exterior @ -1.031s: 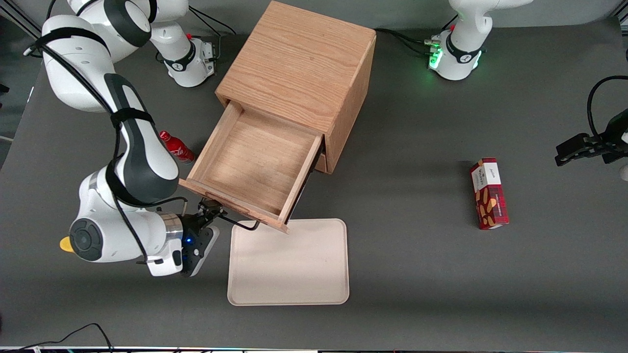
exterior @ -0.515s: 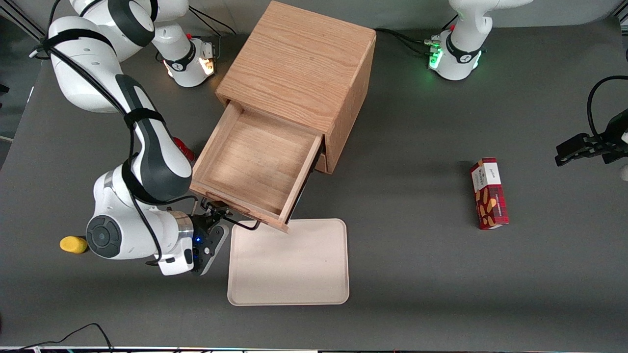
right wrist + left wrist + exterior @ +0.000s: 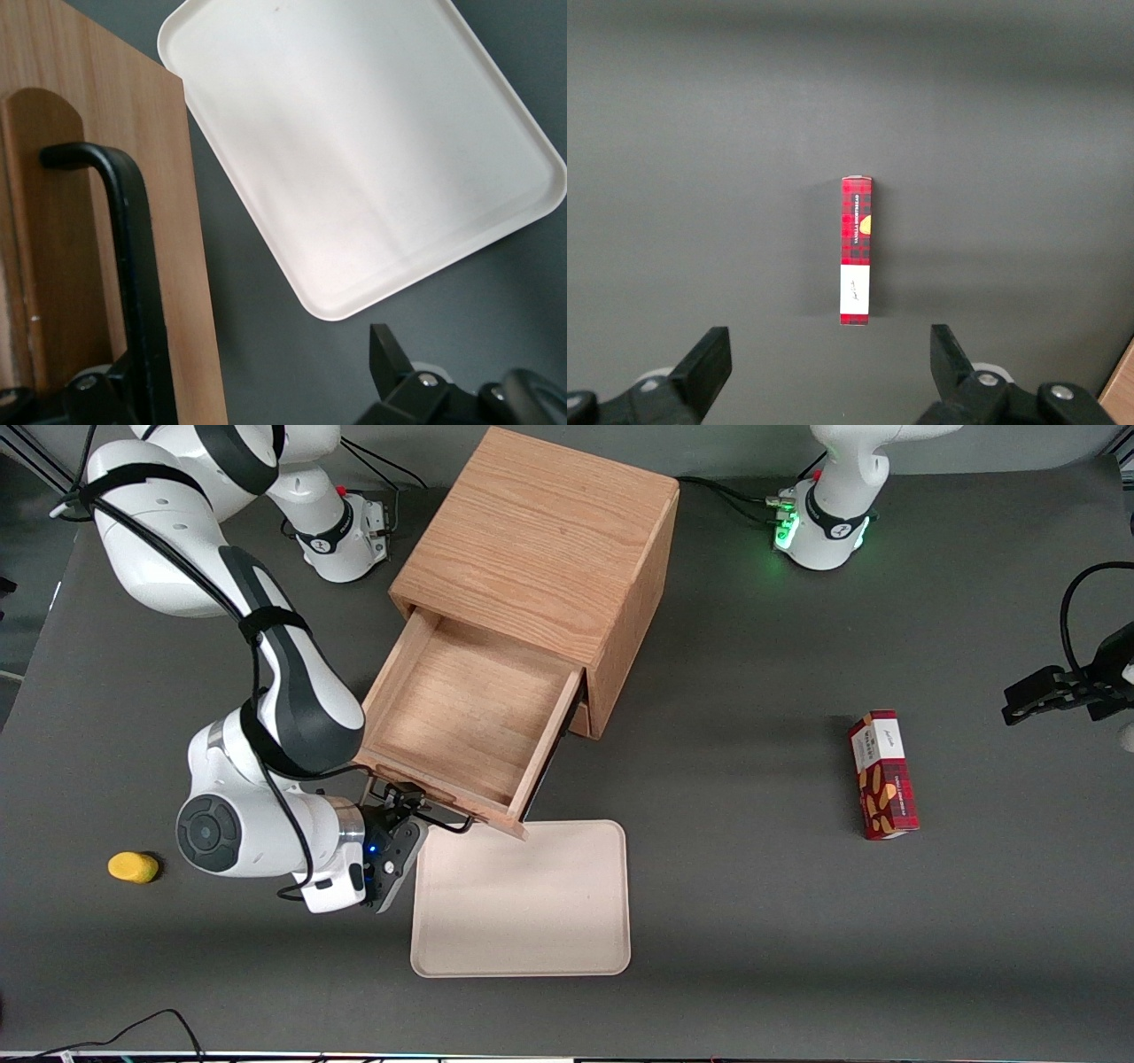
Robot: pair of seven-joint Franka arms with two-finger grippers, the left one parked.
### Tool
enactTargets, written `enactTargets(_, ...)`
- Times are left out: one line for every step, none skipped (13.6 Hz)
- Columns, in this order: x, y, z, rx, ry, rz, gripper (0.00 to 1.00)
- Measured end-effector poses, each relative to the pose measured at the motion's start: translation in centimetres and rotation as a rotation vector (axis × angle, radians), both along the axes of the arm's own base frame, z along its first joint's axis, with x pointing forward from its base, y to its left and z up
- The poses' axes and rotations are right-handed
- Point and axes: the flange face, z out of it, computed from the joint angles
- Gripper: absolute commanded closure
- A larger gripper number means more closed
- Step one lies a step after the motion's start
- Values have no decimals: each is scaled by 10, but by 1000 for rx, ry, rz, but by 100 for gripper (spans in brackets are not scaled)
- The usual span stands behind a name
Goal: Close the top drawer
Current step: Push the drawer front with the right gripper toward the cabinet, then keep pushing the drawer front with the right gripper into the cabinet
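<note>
The top drawer (image 3: 461, 717) stands pulled out of the light-oak cabinet (image 3: 540, 540), its box empty. Its thin black wire handle (image 3: 443, 824) runs along the flat front, on the side nearest the front camera. My right gripper (image 3: 405, 799) is at the handle's end toward the working arm, pressed up against the drawer front. In the right wrist view the drawer front (image 3: 89, 115) and the black handle (image 3: 133, 257) lie close before the gripper (image 3: 252, 372). Its fingers are spread wide, one beside the handle, with nothing clamped. The lower drawer is hidden under the top one.
A cream tray (image 3: 523, 899) lies on the table just in front of the drawer, also in the right wrist view (image 3: 354, 150). A yellow object (image 3: 133, 866) lies near the working arm. A red plaid box (image 3: 883, 775) lies toward the parked arm's end, also in the left wrist view (image 3: 857, 250).
My right arm and gripper have moved toward the cabinet, and the top drawer has slid partway in with them. The arm now hides the red bottle beside the drawer.
</note>
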Motion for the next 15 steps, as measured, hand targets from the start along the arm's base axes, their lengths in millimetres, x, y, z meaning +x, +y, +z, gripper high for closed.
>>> enactTargets(-4, 2, 1, -3, -4, 3, 0)
enactTargets(-7, 3, 1, -6, -7, 6, 0)
enactTargets(-11, 5, 2, -9, -12, 8, 0)
enactTargets(-14, 6, 2, -12, -14, 11, 0)
enactTargets(-18, 7, 2, -15, -16, 13, 0)
enactTargets(-21, 9, 3, -17, -20, 15, 0)
enactTargets(-24, 10, 4, -19, -26, 16, 0)
enactTargets(-28, 11, 5, -19, -31, 17, 0)
enactTargets(-33, 13, 5, -15, -28, 16, 0)
enactTargets(-38, 15, 6, -11, -24, 16, 0)
enactTargets(-43, 16, 6, -12, -19, 18, 0)
enactTargets(-47, 16, 7, -16, -14, 21, 0)
enactTargets(-51, 16, 7, -21, -11, 24, 0)
enactTargets(-55, 17, 8, -23, -8, 26, 0)
enactTargets(-59, 18, 8, -21, -4, 26, 0)
